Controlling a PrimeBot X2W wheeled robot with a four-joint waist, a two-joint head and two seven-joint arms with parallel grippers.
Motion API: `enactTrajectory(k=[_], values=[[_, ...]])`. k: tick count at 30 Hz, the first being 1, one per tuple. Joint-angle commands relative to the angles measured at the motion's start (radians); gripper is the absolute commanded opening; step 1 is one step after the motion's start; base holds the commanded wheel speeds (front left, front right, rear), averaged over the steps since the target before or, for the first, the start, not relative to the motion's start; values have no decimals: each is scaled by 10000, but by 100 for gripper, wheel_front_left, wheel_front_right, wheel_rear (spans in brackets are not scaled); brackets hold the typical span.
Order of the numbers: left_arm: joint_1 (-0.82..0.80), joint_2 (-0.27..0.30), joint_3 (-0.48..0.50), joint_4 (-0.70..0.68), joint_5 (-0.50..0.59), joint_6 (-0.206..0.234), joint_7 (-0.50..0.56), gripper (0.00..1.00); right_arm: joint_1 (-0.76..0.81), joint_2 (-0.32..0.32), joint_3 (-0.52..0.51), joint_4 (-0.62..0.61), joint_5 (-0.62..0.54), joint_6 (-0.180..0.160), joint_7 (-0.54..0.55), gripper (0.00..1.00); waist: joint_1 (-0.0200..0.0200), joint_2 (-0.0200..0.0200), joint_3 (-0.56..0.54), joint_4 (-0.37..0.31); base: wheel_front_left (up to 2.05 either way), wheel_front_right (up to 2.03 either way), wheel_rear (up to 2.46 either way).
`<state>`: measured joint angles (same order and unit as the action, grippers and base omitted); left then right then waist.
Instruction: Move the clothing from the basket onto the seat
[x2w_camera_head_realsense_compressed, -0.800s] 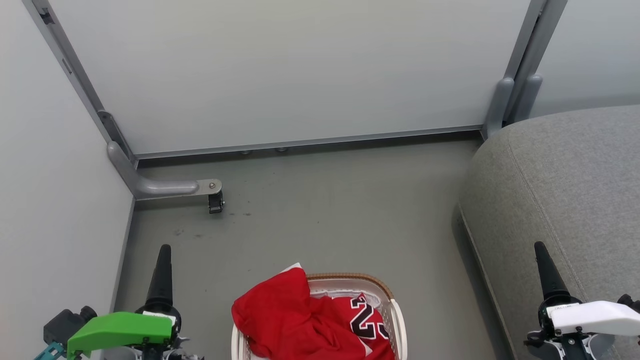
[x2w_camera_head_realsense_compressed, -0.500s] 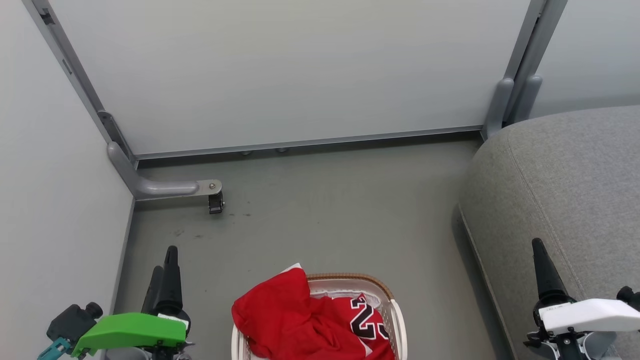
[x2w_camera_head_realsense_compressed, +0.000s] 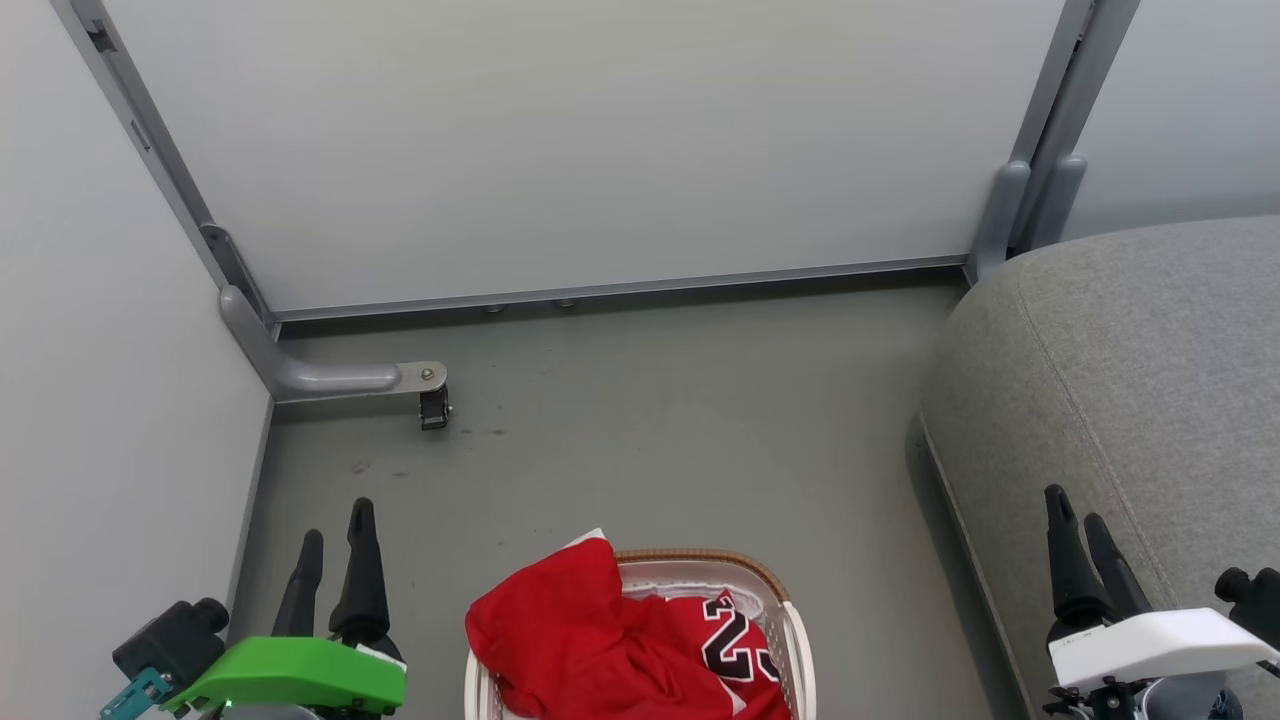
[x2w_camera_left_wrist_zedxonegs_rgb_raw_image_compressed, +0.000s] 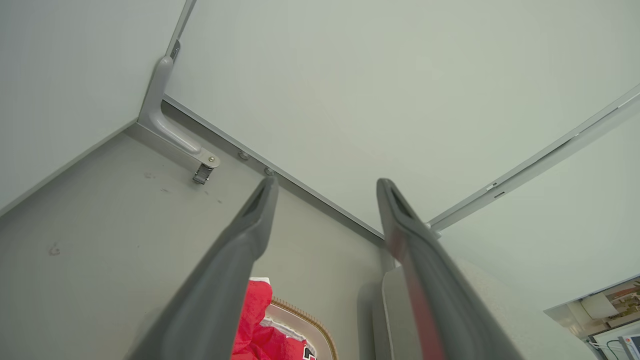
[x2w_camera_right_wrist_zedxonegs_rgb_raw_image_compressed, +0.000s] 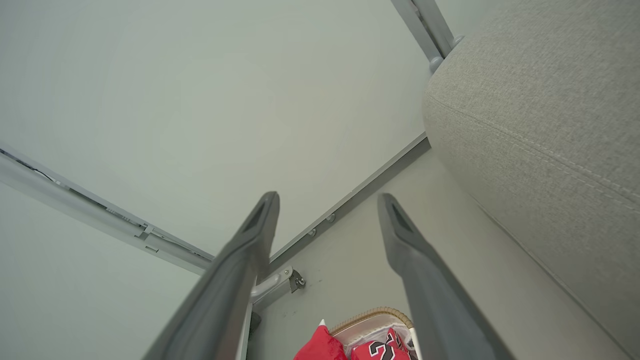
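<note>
Head view: clothing (x2w_camera_head_realsense_compressed: 600, 645) heaped in basket (x2w_camera_head_realsense_compressed: 798, 630), both grippers empty

The red clothing lies bunched in the white basket at the bottom centre, which stands on the grey floor (x2w_camera_head_realsense_compressed: 680, 420). One red fold spills over the basket's left rim, and a black-and-white "23" faces up on its right side. A brown woven band runs along the far rim.

The seat (x2w_camera_head_realsense_compressed: 1130, 380), a grey cushion with a stitched seam, stands on the robot's right, apart from the basket with a strip of floor between them.

The left gripper (x2w_camera_head_realsense_compressed: 336, 522) hangs at the lower left, beside the basket and clear of it. Its two dark fingers are parted, with nothing in them. The right gripper (x2w_camera_head_realsense_compressed: 1072, 506) hangs at the lower right, in front of the seat's near edge, fingers likewise parted and empty.

Both wrist views show their fingers spread wide, with floor and wall between the tips. The clothing and the basket rim sit low between them.

Beyond the left gripper, a caster (x2w_camera_head_realsense_compressed: 433, 408) on a grey bracket (x2w_camera_head_realsense_compressed: 320, 377) stands at the foot of the wall panel (x2w_camera_head_realsense_compressed: 600, 150).
</note>
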<state>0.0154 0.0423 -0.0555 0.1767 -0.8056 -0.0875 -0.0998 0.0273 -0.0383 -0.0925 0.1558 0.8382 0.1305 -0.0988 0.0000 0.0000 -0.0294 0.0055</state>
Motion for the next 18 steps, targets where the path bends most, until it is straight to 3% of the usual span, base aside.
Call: enactTrajectory(k=[1,18], values=[[56,68,-7,-143,312,38,-92,100,21,-80,2,-156,-340,2,-103,100,0,0,-3,1,0,0,0],[308,83,-210,-92,2222,102,-572,100,301,-101,235,-262,-2405,2,-573,100,0,0,-69,2,0,0,0]])
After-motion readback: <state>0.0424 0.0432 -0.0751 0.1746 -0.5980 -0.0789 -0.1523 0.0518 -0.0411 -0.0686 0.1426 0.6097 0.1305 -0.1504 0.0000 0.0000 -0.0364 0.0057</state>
